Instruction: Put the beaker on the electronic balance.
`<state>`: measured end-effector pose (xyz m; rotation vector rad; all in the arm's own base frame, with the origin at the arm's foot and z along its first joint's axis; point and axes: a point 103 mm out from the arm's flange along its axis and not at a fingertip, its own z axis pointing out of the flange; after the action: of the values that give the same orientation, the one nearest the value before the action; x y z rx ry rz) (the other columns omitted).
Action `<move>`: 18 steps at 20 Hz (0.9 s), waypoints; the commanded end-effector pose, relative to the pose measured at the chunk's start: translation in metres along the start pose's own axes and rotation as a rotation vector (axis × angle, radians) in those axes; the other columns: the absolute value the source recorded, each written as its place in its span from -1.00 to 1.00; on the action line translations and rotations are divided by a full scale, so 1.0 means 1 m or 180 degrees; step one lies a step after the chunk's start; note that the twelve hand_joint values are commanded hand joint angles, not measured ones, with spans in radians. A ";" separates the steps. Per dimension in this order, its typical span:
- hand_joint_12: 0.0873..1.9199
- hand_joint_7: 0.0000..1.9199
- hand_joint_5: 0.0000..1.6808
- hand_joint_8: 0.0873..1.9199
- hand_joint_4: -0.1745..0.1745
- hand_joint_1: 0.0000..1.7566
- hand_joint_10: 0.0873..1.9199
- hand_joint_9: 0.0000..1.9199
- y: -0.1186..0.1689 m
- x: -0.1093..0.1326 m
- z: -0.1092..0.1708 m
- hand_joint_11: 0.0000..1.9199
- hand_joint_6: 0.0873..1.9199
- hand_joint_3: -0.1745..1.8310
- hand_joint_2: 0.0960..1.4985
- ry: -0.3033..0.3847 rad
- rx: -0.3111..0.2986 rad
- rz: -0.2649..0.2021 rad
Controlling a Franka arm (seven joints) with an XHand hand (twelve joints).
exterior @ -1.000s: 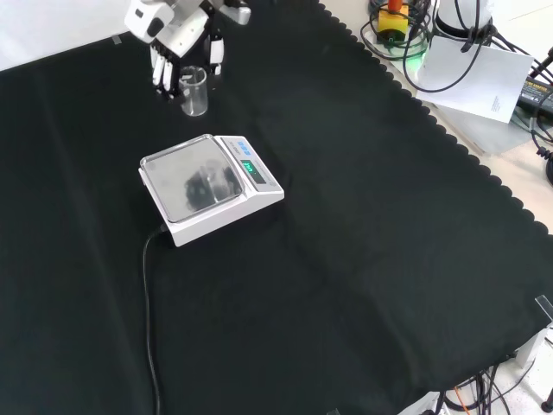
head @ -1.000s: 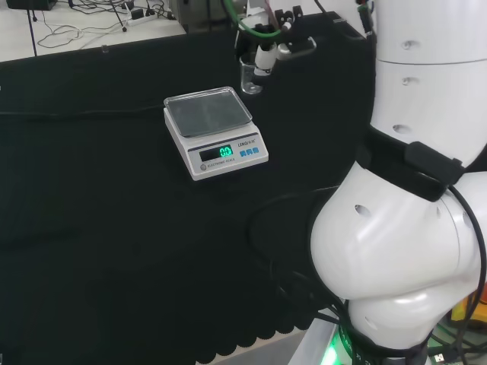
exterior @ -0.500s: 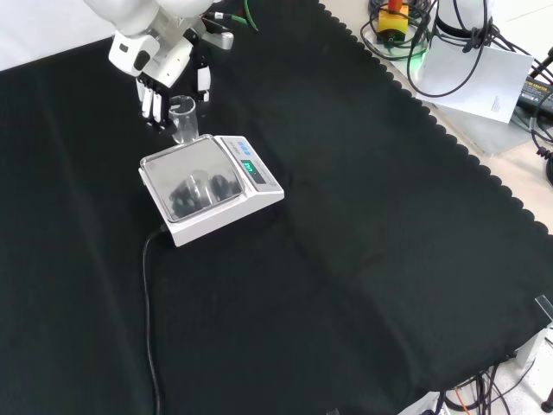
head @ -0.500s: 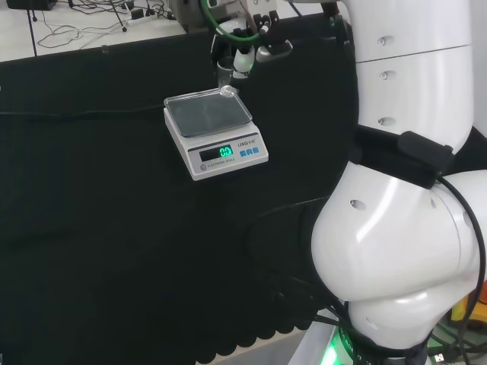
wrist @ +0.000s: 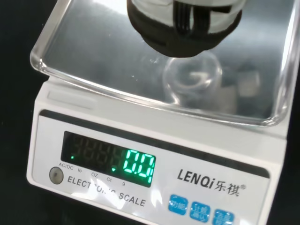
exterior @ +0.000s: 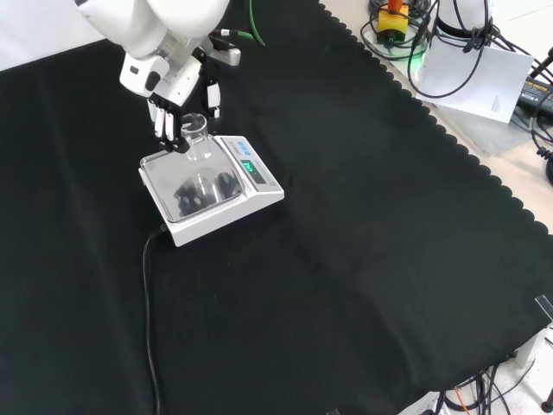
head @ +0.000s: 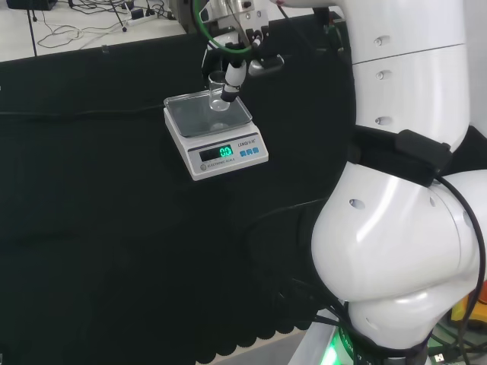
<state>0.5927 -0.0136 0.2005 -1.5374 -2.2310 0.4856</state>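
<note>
Now the beaker [exterior: 195, 138], clear and apparently empty, hangs upright over the weighing pan of the electronic balance [exterior: 210, 188], toward the pan's rear corner in the front view, with the robot hand [exterior: 174, 102] curled round its upper part and pinching it between fingers and thumb. Whether its base already touches the pan I cannot tell; the wrist view shows the round glass bottom [wrist: 193, 76] just above or on the steel, and the display does not look loaded, which suggests the weight is not yet resting there. Judged step: final lowering and set-down, late in the task. Next move calls for a short straight descent until the base sits flat on the pan, inside its raised rim, then the fingers opening and the hand lifting clear without tipping the glass or dragging it toward the edge. Count: one beaker, one balance, one black power cable [exterior: 149, 303] running from the balance across the black tabletop [exterior: 363, 259].
</note>
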 end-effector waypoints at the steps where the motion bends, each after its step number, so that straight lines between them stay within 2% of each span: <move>1: 0.26 -0.21 0.04 0.14 -1.00 0.71 0.05 0.16 0.012 0.005 0.014 -0.12 0.15 -0.83 0.44 0.0035 0.0042 -0.0049; 15: 0.26 -0.21 0.04 0.14 -1.00 0.71 0.05 0.16 0.017 0.003 0.022 -0.12 0.15 -0.83 0.44 0.0063 0.0106 -0.0068; 18: 0.20 -0.23 0.03 0.17 -1.00 0.71 0.11 0.13 0.018 0.004 0.020 -0.08 0.16 -0.83 0.44 0.0050 0.0128 -0.0070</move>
<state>0.5949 -0.0064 0.1728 -1.4965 -2.2131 0.5006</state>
